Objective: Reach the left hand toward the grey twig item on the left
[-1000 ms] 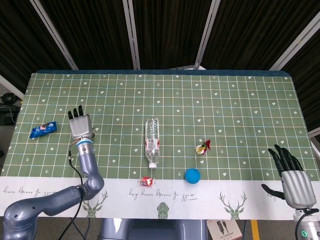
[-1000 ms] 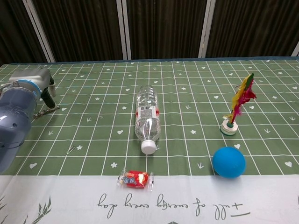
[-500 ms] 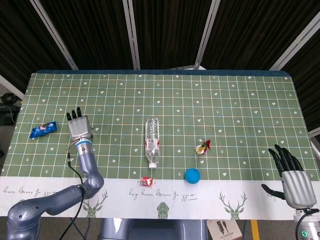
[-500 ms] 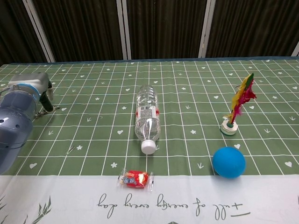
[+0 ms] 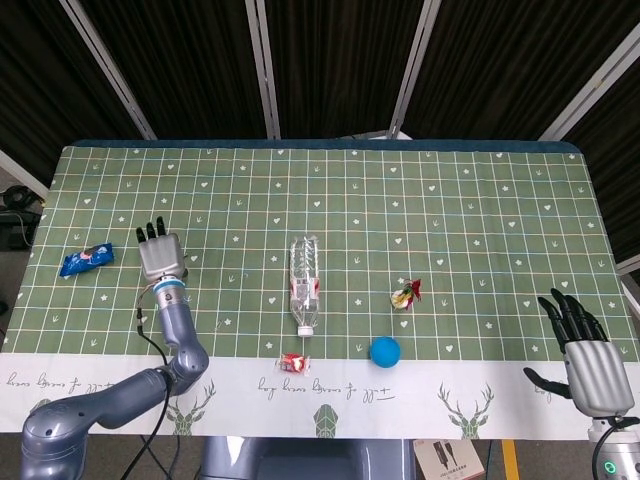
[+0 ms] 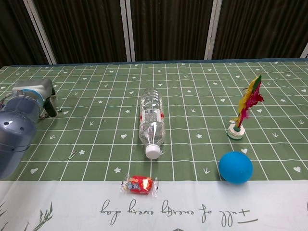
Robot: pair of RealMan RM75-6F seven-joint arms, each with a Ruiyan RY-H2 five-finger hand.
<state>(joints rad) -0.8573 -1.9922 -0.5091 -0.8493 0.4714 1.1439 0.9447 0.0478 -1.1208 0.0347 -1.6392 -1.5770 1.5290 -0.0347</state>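
Twig (image 6: pixel 72 155), as far as it can be made out, is a thin grey knobbly piece lying on the tablecloth (image 5: pixel 480 210), well to the left of the bottle (image 5: pixel 304 285) and partly hidden under the left hand (it is too small to tell its shape for sure). The left hand (image 5: pixel 158 255) is left of the bottle and right over the twig, a boxy silver palm with dark fingers partly curled down and side by side, holding nothing. The right hand (image 5: pixel 585 360) is far right of the bottle, off the table's near corner, its dark fingers spread and empty. The bottle is clear ribbed plastic, lying on its side with the cap toward the robot. Just near of the cap sits a small crinkly red sweet (image 5: pixel 292 362). Right of the bottle are a smooth blue ball (image 5: pixel 385 350) and a feathered shuttlecock (image 5: pixel 406 294) on a round base. A glossy blue packet (image 5: pixel 85 259) lies far left of the bottle, beyond the left hand.
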